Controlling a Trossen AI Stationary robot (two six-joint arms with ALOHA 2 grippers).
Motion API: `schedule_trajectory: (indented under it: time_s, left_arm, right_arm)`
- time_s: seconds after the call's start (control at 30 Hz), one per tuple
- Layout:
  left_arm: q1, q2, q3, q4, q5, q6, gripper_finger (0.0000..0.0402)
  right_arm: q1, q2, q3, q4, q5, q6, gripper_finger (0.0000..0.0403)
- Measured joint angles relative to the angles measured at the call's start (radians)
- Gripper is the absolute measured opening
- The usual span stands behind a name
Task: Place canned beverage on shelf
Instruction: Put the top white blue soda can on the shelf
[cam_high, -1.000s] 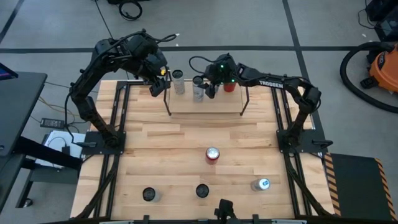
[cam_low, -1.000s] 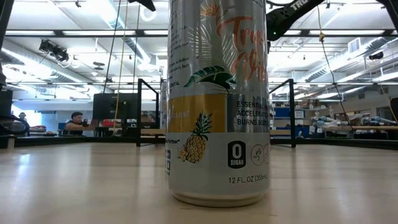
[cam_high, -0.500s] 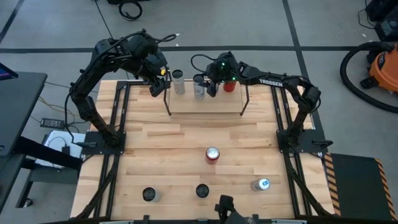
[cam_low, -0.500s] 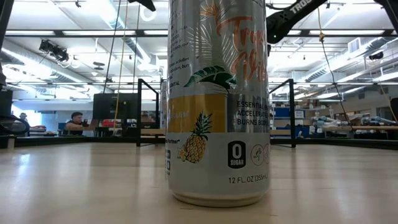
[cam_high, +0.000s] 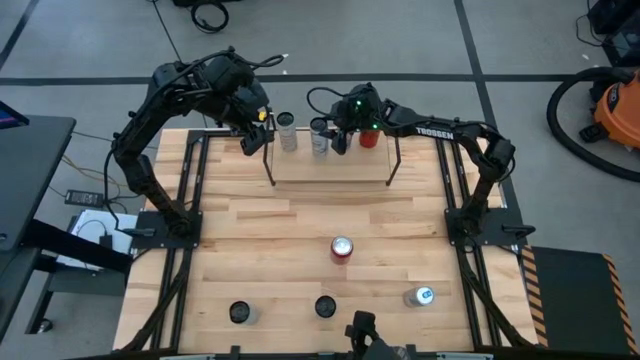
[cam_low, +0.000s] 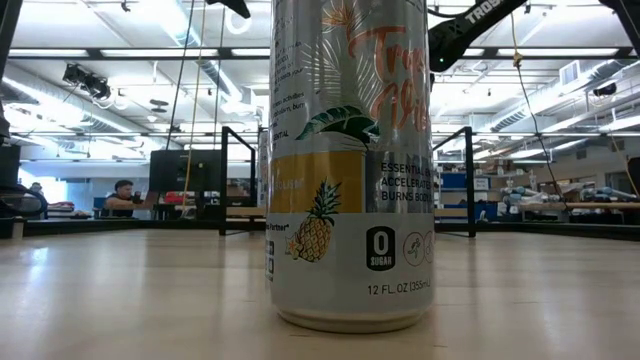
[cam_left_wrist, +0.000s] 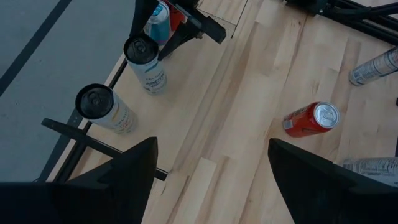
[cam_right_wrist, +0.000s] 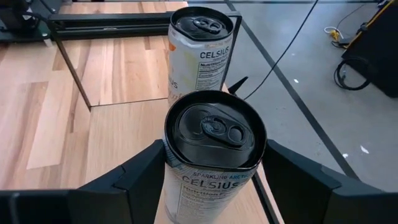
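Note:
The shelf (cam_high: 330, 165) stands at the table's far middle. A silver can with an orange label (cam_high: 288, 131) and a red can (cam_high: 368, 138) stand upright on its board. Between them my right gripper (cam_high: 328, 138) is shut on a silver Celsius can (cam_right_wrist: 214, 146), which is upright over the board. The orange-label can also shows in the right wrist view (cam_right_wrist: 200, 46), just beyond the held can. My left gripper (cam_high: 256, 138) is open and empty, raised by the shelf's left end. My right gripper pinches the Celsius can between its two fingers by the upper side wall just under the rim (cam_right_wrist: 168, 163). One finger (cam_right_wrist: 146, 171) is on each side, coming level from the table's right side. The can is upright; its bottom is out of view.
A red can (cam_high: 342, 248) stands on the table's middle. A silver can (cam_high: 420, 296) stands near the front right. Two dark-topped cans (cam_high: 240, 312) (cam_high: 325, 306) stand near the front edge. The latter fills the low view (cam_low: 350, 160).
My right gripper has gone a little toward the table's far edge with the Celsius can, which stays upright.

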Motion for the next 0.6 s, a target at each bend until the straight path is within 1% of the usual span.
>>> schedule_trajectory:
  time_s: [0.1,0.6]
  left_arm:
    - [0.000,0.000,0.000,0.000,0.000,0.000,0.0307]
    - [0.000,0.000,0.000,0.000,0.000,0.002,0.0307]
  right_arm:
    - [-0.003,0.000,0.000,0.007,0.015,0.003,0.0260]
    - [-0.003,0.000,0.000,0.006,0.010,0.010,0.0260]
